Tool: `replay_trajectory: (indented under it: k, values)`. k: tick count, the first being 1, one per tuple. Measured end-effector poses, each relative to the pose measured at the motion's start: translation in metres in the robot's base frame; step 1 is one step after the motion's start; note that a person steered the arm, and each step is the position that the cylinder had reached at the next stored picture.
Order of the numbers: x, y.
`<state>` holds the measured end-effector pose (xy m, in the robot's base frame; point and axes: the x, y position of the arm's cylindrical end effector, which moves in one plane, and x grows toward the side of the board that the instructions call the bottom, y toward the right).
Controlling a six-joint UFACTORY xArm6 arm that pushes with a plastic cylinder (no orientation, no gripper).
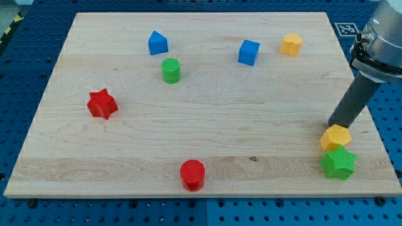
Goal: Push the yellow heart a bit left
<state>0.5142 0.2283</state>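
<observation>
Toward the board's (207, 135) one o'clock corner sits the yellow heart (291, 44), its shape hard to confirm, with the blue cube (249, 52) just at its nine o'clock. Well apart, at the heart's five o'clock, my tip (331, 125), a bare rod clamping nothing, meets the yellow pentagon's (335, 137) upper edge. The green star (338, 163) touches the pentagon at its six o'clock.

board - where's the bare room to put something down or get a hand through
The widest bare patch is mid-board, bordered by the green cylinder, blue cube, red star and red cylinder. The strip along the view's bottom left is free too. It is crowded at the view's lower right: my tip sits against the yellow block, which touches the green star.
</observation>
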Motion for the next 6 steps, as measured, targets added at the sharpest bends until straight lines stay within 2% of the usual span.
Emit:
replay_trajectory:
  k: [1,3,4,5,6]
  values:
    - [-0.014,0.0]
    - [-0.142,0.0]
    - [-0.183,0.0]
    - [-0.19,0.0]
    - [-0.207,-0.029]
